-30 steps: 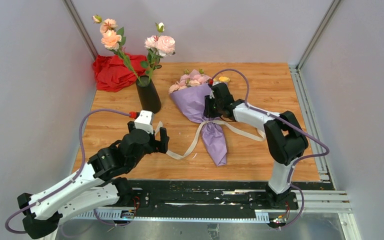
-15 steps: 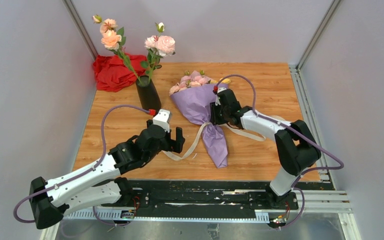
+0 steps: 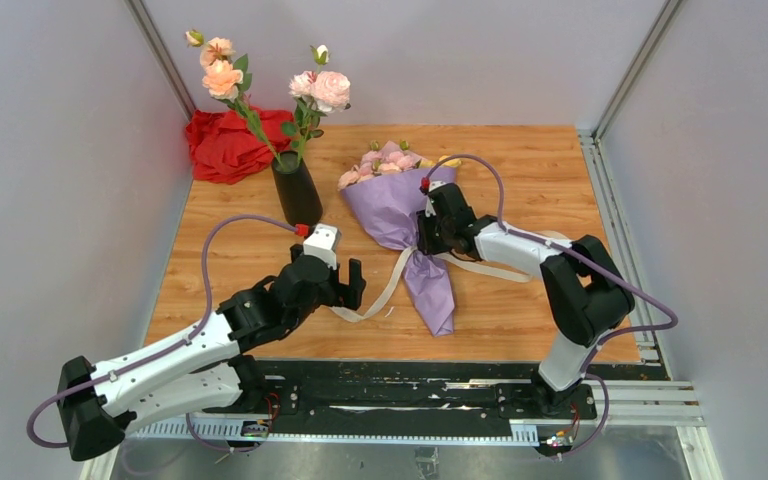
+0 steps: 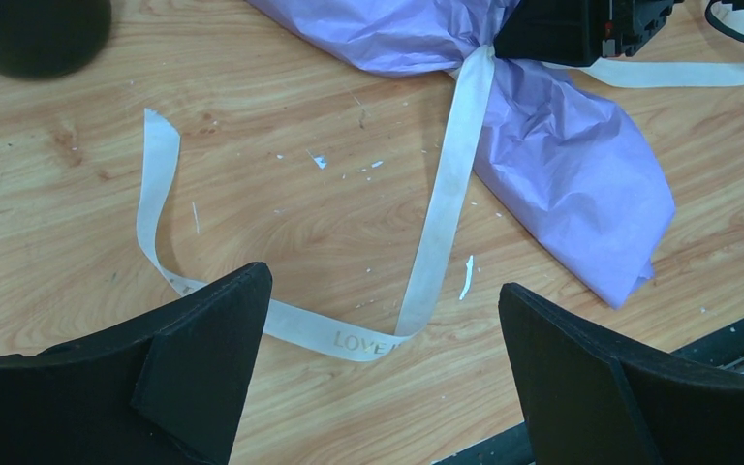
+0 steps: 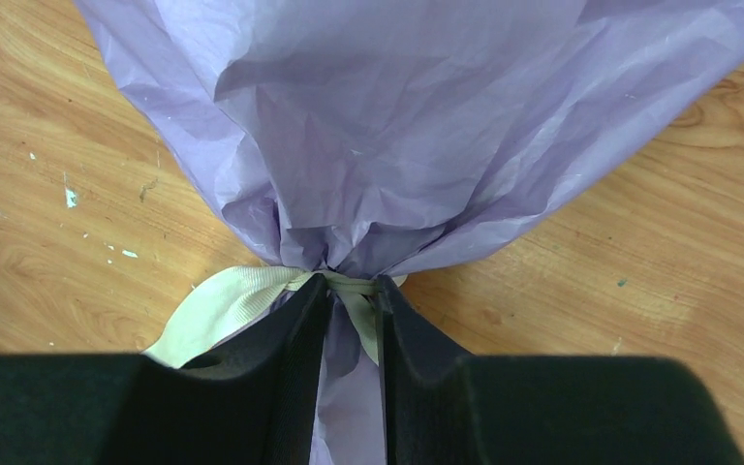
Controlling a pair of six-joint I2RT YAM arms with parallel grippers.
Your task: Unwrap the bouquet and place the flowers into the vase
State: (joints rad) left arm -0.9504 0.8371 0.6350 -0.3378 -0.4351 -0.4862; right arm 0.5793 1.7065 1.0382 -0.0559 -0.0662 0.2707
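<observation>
Shows the bouquet (image 3: 396,205) lying on its side in the middle of the wooden table (image 3: 560,180), wrapped, with small pink flowers (image 3: 385,160) pointing toward the far edge. Shows the right hand (image 5: 352,291) clamped on the tied neck, pinching lilac paper and cream ribbon (image 4: 446,194). Shows the left hand (image 4: 383,320) spread wide above a loose ribbon tail, gripping nothing. Places the black vase (image 3: 296,190) left of the bouquet, apart from it, holding two taller rose stems (image 3: 222,78).

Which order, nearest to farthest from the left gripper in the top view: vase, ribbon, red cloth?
1. ribbon, just right of the left gripper.
2. vase, beyond it, slightly left.
3. red cloth, far-left corner.
</observation>
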